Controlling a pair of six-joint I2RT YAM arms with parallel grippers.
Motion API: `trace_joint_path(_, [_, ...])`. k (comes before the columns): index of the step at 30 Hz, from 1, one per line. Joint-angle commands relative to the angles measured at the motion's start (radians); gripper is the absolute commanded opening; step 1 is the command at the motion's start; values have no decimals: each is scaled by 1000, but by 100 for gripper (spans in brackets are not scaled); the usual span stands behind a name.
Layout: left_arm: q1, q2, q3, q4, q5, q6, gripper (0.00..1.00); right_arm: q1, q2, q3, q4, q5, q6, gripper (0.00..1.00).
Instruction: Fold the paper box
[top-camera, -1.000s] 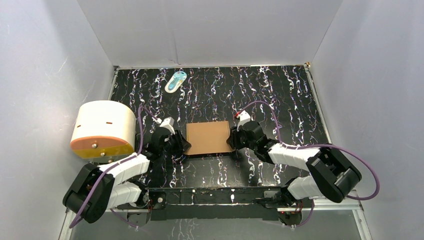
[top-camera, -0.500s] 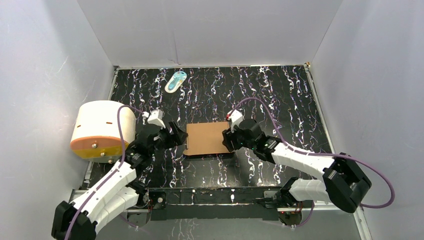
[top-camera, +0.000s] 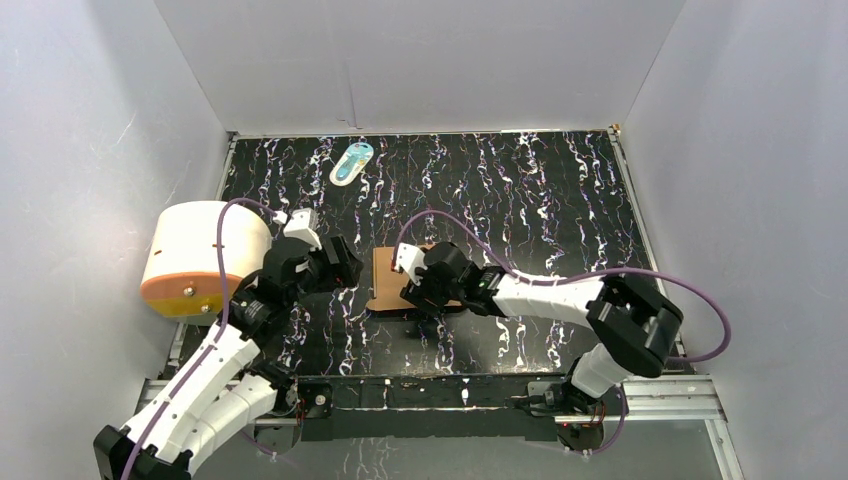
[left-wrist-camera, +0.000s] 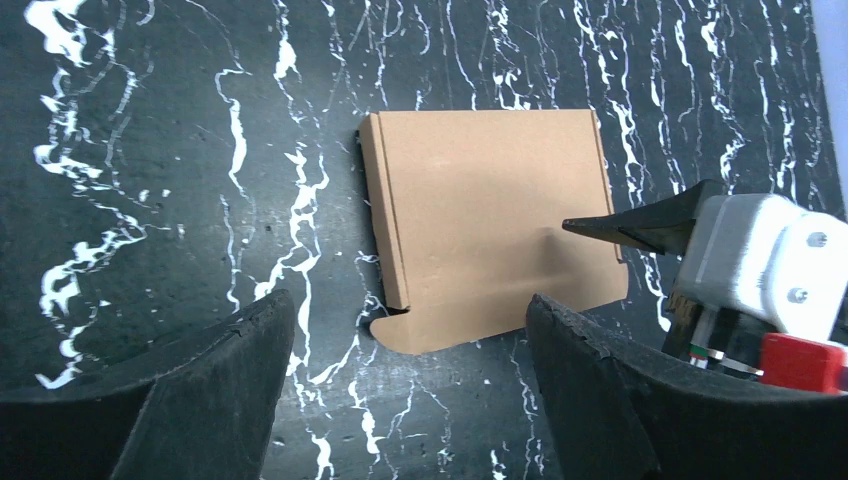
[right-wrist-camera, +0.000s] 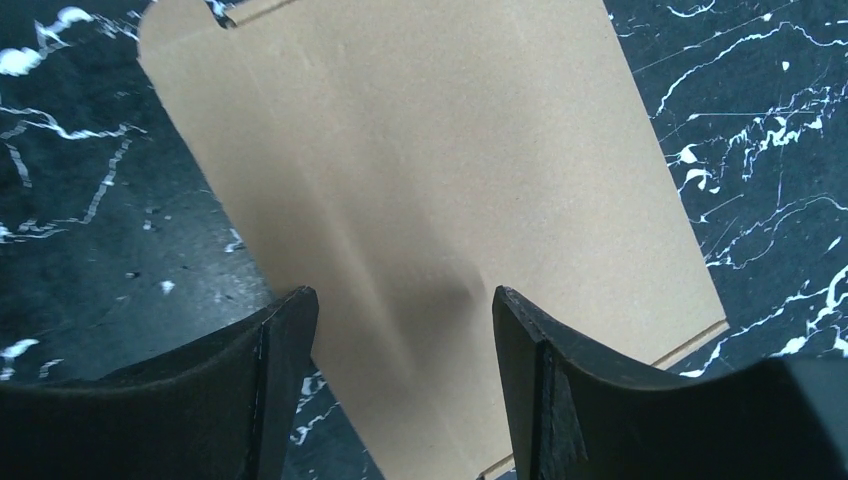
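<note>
The paper box (left-wrist-camera: 490, 230) is recorded lying flat on the black marbled table (top-camera: 560, 200), directly under the right gripper (right-wrist-camera: 405, 380). That gripper's jaws are spread wide, with nothing clamped. The left gripper (left-wrist-camera: 410, 400) is positioned just beside the box's left edge, jaws likewise apart and empty. A white-and-orange cylinder (top-camera: 205, 258) is noted left of it.

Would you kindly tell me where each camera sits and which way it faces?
Top external: high behind the bases, looking down on the table; both arms, left pincer, right pincer show.
Left wrist: above the paper box, facing down; own fingers frame the bottom.
Right wrist: close over the box, facing down; own fingers show.
Shared: all views see the box; left wrist also catches the right pincer.
</note>
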Motion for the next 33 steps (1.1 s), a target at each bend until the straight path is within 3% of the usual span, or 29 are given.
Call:
trace_joint_path(1, [6, -35, 28, -77, -75, 67, 83, 4, 46, 57, 16, 40, -117, 74])
trace_joint_path(14, [62, 8, 18, -12, -9, 43, 84, 102, 138, 86, 1, 179, -213, 74])
trace_joint_path(19, [105, 109, 94, -24, 31, 90, 85, 153, 156, 114, -56, 254, -273, 80])
trace_joint_path(25, [164, 222, 165, -24, 85, 162, 85, 218, 191, 82, 12, 394, -324, 81])
trace_joint_path(29, [247, 236, 142, -5, 204, 170, 86, 254, 222, 52, 94, 485, -366, 77])
trace_joint_path(33, [296, 212, 120, -10, 207, 188, 86, 283, 240, 24, 155, 558, -413, 67])
